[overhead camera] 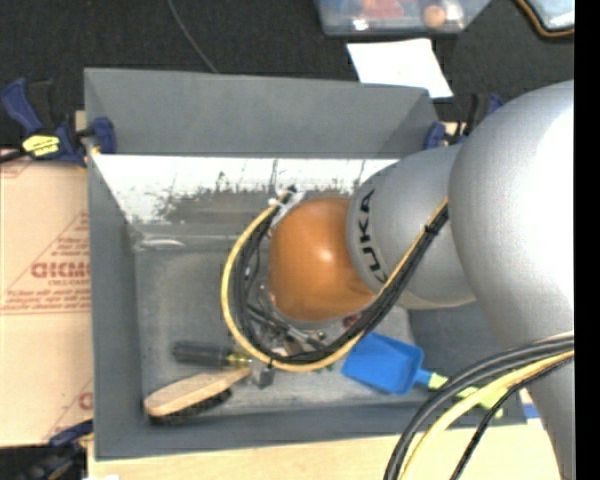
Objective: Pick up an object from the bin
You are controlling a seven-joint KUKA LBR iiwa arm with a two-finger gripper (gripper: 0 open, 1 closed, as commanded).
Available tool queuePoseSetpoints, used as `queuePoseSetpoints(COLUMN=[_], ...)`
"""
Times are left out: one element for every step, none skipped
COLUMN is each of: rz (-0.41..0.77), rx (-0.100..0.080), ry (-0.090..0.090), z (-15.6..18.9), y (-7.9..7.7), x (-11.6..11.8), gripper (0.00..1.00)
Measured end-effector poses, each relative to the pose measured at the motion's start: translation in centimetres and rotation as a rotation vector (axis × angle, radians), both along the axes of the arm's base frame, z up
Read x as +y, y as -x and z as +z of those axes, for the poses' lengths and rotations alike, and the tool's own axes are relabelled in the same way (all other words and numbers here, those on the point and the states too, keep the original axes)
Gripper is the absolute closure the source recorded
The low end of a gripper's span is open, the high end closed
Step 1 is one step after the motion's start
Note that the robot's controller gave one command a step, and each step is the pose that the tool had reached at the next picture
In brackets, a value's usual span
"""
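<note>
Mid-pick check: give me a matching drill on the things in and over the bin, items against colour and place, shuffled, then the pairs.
1. brush
2. scoop
3. stick
4. arm cover

A. blue, lower right of the bin
B. orange, over the bin's middle
C. wooden, lower left corner
D. black, thin, just above the brush in the view

Pairs: 1-C, 2-A, 3-D, 4-B
</note>
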State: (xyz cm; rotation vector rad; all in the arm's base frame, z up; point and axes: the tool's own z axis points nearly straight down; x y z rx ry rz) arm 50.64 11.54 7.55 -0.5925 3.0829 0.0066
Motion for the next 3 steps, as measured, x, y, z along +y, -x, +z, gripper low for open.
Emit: queuePoseSetpoints(rz=[-0.001, -0.002, -0.003], rx=[0.008, 0.003, 0.003], ry=[0.003, 0.002, 0.002], z=[2.8, 4.9, 6.2], y=[0.3, 0.1, 0.1], x=[-0.1, -0.1, -0.1], gripper=[1.0, 1.0, 1.0])
